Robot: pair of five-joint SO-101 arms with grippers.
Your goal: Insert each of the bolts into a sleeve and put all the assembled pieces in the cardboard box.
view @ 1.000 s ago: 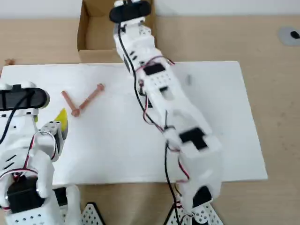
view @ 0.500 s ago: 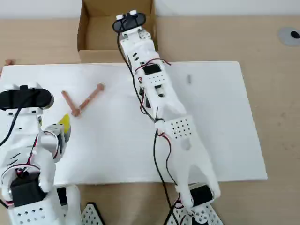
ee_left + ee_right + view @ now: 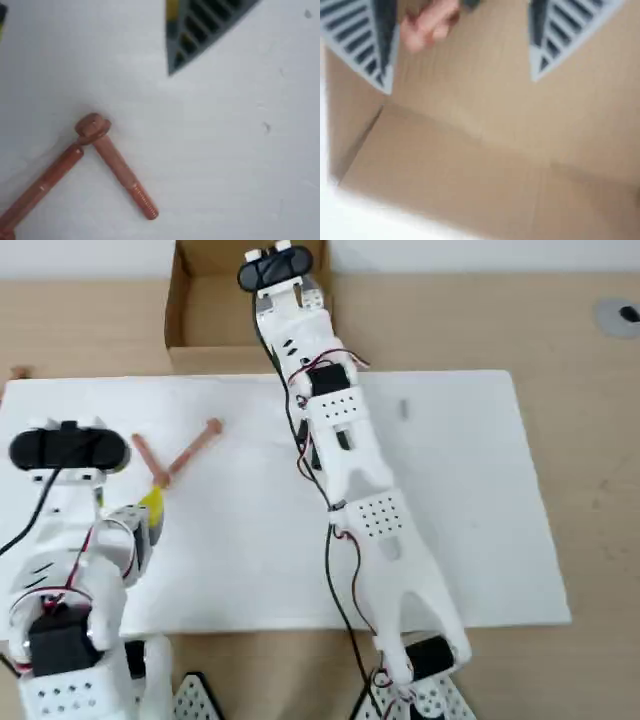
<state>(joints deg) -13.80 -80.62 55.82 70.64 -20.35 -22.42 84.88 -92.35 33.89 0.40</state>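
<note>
Two bolts (image 3: 190,451) on the white sheet (image 3: 450,490), well short of the cardboard box (image 3: 178,310), arranged as a V. Shorter bolt (image 3: 117,167): head at the point of the V, threaded end away from it. Longer bolt (image 3: 40,187): one end touching the shorter bolt just under that head, its own head at the far end, toward the box side of the sheet. Both flat on the sheet, neither gripped.

Left pincer (image 3: 140,510): near the point of the V, on the side toward the arm bases. Spread wide, nothing between the fingers. Yellow-edged finger (image 3: 200,30) apart from both bolts in the left wrist view.

Right arm (image 3: 350,460): stretched across the sheet from the near edge of the counter (image 3: 580,440) to the box. Right pincer (image 3: 460,82): over the open top of the box, above its cardboard floor, spread. Pinkish-brown piece (image 3: 427,22) between the fingers, just beside one finger (image 3: 365,40). Too blurred to identify, and cannot tell whether touching that finger.

Box at the far edge of the sheet, upright, open side up. Sheet flat on the wooden counter. Small grey disc (image 3: 620,315) on the counter at the far right corner, well apart from everything else.
</note>
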